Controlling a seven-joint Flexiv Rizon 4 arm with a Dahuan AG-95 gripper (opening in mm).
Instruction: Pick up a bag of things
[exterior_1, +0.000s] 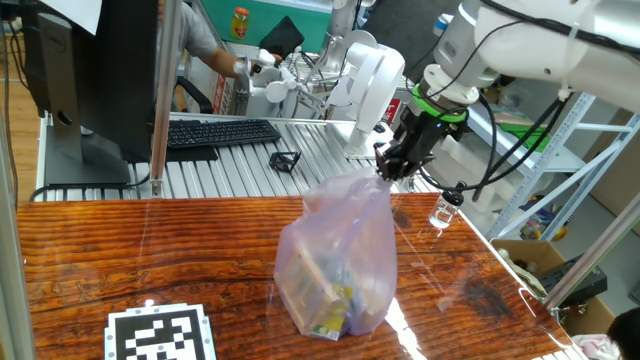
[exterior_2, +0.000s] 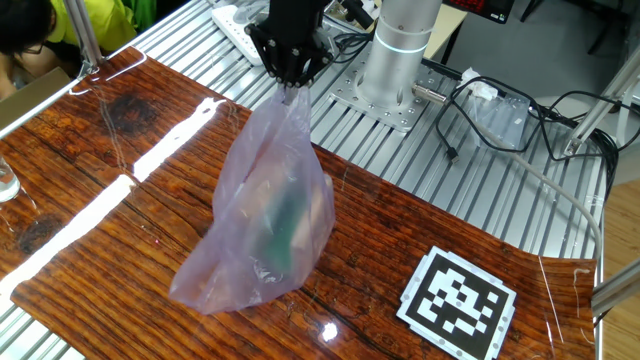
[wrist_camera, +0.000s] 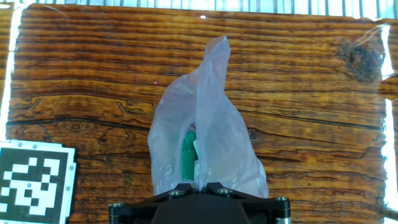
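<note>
The bag of things (exterior_1: 335, 262) is a translucent lilac-pink plastic bag with yellow, green and white packs inside. It stands stretched up from the wooden table (exterior_1: 150, 250). My gripper (exterior_1: 393, 166) is shut on the gathered top of the bag. In the other fixed view the gripper (exterior_2: 291, 76) pinches the bag's neck and the bag (exterior_2: 265, 225) hangs slanting down to the table. In the hand view the bag (wrist_camera: 205, 140) fills the middle, with a green item showing, and the gripper (wrist_camera: 199, 185) closes on its plastic at the bottom edge.
A black-and-white marker tag (exterior_1: 160, 335) lies on the table's near left. A small clear glass bottle (exterior_1: 444, 212) stands at the table's right edge. A keyboard (exterior_1: 222, 132) and a monitor sit on the metal bench behind. A person stands at the back.
</note>
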